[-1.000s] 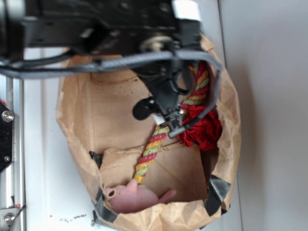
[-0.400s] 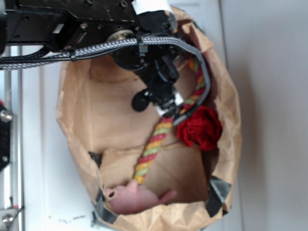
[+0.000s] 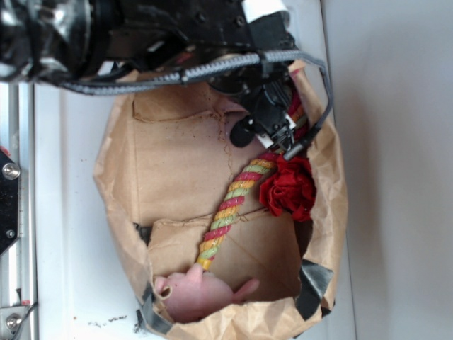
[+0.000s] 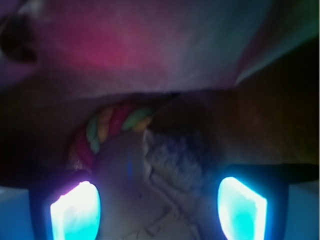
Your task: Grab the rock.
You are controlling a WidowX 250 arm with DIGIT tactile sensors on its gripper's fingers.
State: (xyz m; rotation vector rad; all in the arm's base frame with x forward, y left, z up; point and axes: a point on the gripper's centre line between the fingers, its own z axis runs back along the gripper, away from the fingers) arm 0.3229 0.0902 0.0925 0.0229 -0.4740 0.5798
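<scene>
**Q:** Where is the robot's pincer working?

**A:** In the upper right of the exterior frame, the black arm reaches down into an open brown paper bag that sits on a white table. The pincer hangs low inside the bag, just above a red fabric flower and against the upper end of a striped red, yellow and green rope.

**Q:** And the rock?

**A:** The exterior view does not show it; the arm covers that corner of the bag. In the wrist view the rock, a rough grey-brown lump, sits centre frame, right of middle, on the bag floor, near the end of the rope and close to the bag wall behind.

**Q:** Has the pincer closed on it?

**A:** No. Its two fingers, lit bright blue at lower left and lower right of the wrist frame, stand spread wide, with the rock ahead of the gap and nothing between them.

**Q:** Anything else in the bag?

**A:** A pink plush toy lies at the bottom edge of the exterior frame, well apart from the pincer.
</scene>
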